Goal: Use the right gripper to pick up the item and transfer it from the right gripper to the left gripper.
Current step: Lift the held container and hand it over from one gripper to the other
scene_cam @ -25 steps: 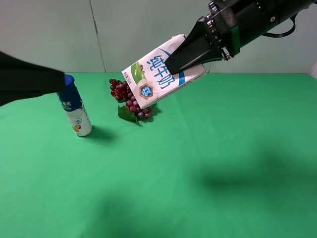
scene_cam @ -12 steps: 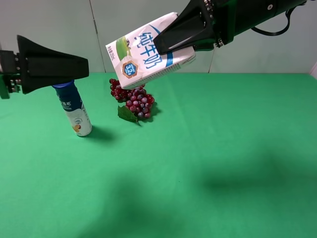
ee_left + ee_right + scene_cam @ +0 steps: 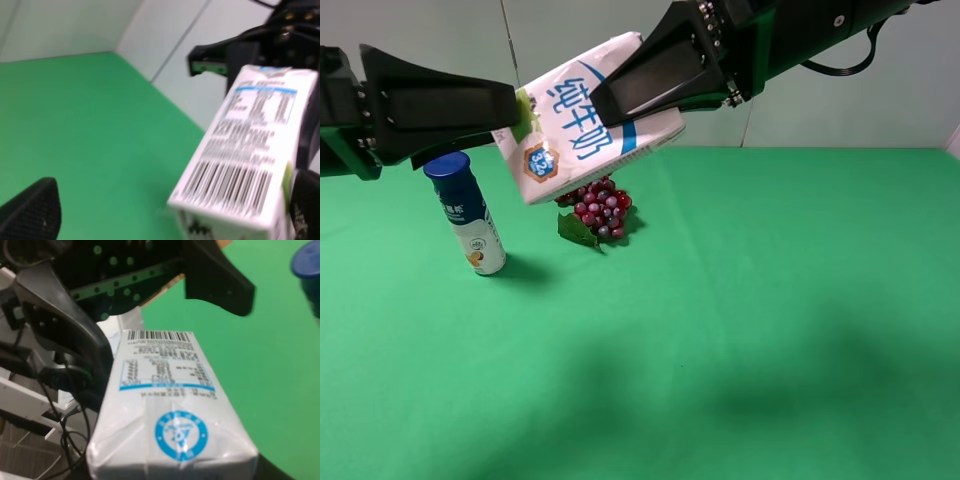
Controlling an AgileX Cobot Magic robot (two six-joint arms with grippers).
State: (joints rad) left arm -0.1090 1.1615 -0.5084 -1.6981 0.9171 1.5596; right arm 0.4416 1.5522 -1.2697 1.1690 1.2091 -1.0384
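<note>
Exterior high: carton (image 3: 582,118) nearer left hand (image 3: 510,112)

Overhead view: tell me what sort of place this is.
Probably a robot lab bench: a green-covered table, bare pale wall panels, and the right gripper holding a milk carton up to the left gripper, with a bottle and grapes as props.

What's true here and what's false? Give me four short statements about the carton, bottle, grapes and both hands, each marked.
1. The right hand holds the milk carton off the table. True.
2. The bottle lies on its side. False: it stands upright.
3. The left hand is open, the carton's end between its fingers. True.
4. The grapes sit in the left hand. False: they lie on the table.
</note>
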